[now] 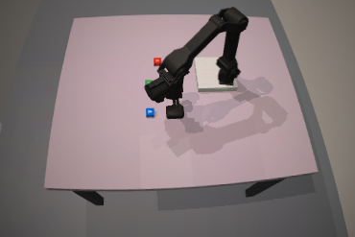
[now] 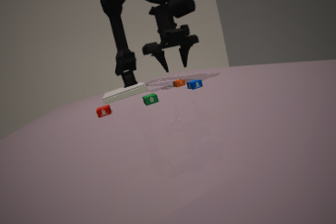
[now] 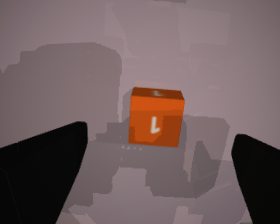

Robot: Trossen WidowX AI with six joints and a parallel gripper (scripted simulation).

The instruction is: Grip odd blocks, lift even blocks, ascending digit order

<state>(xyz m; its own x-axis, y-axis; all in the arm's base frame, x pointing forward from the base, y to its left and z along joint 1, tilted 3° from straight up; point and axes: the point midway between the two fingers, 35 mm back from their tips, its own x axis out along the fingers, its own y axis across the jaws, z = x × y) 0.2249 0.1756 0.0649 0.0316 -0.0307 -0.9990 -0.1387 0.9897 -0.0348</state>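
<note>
My gripper (image 2: 176, 69) (image 3: 161, 138) is open and empty, pointing down above the orange block. The orange block (image 2: 178, 83) (image 3: 155, 122) lies on the table below and between the spread fingertips in the wrist view, showing a 1; the gripper hides it in the top view. The green block (image 1: 148, 82) (image 2: 151, 99) shows a 0 and is partly covered by the arm in the top view. The blue block (image 1: 150, 112) (image 2: 194, 84) lies beside the orange one. The red block (image 1: 157, 61) (image 2: 103, 112) lies farthest from the gripper. The blue and red digits are too small to read surely.
The pink table (image 1: 96, 145) (image 2: 272, 137) carries the blocks. The arm stands on a white base plate (image 1: 206, 85) (image 2: 113, 95). The blue block is the orange block's nearest neighbour. Arm shadows fall around the orange block.
</note>
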